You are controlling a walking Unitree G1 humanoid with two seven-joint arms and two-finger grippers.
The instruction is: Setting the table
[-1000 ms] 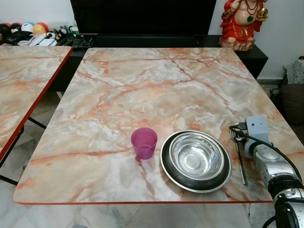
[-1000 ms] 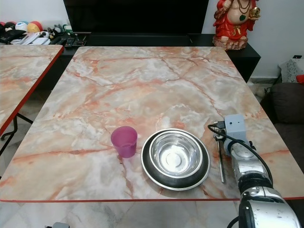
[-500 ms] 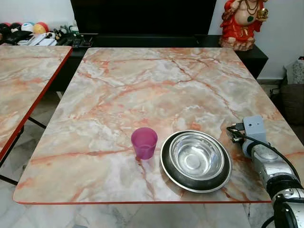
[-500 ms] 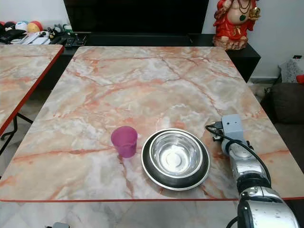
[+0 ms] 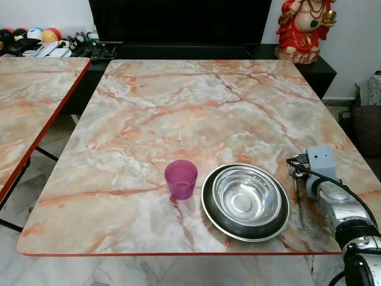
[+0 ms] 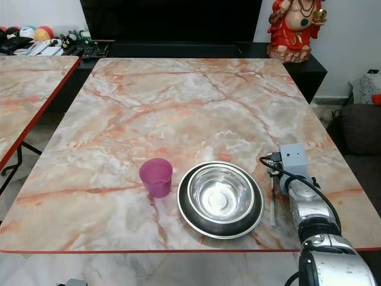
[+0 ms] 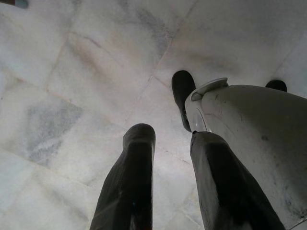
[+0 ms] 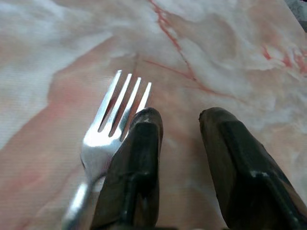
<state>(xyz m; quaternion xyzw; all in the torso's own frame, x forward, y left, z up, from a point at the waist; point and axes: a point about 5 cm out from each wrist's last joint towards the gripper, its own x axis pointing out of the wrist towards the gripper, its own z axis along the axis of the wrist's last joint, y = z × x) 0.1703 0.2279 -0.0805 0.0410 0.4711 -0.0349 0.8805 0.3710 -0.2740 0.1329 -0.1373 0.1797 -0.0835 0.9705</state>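
A purple cup [image 5: 180, 177] stands near the table's front edge. To its right, a steel bowl [image 5: 246, 199] sits in a dark plate [image 5: 208, 205]. A fork [image 5: 299, 205] lies on the marble to the right of the plate and looks blurred. My right gripper [image 5: 296, 168] hangs low over the fork's far end. In the right wrist view the gripper [image 8: 180, 124] is open. The fork's tines [image 8: 112, 124] lie beside one finger, outside the gap. My left gripper [image 7: 168, 143] hangs open over the floor.
The marble table [image 5: 178, 101] has a red edge. A second marble table [image 5: 30, 89] stands to the left across a narrow gap. A red statue [image 5: 303, 27] sits on the dark cabinet behind. A dark seat [image 5: 366, 128] stands at the right.
The fork lay sharp beside the plate a second ago, was out of sight half a second ago, and now shows there blurred. The right wrist shifted slightly left and back.
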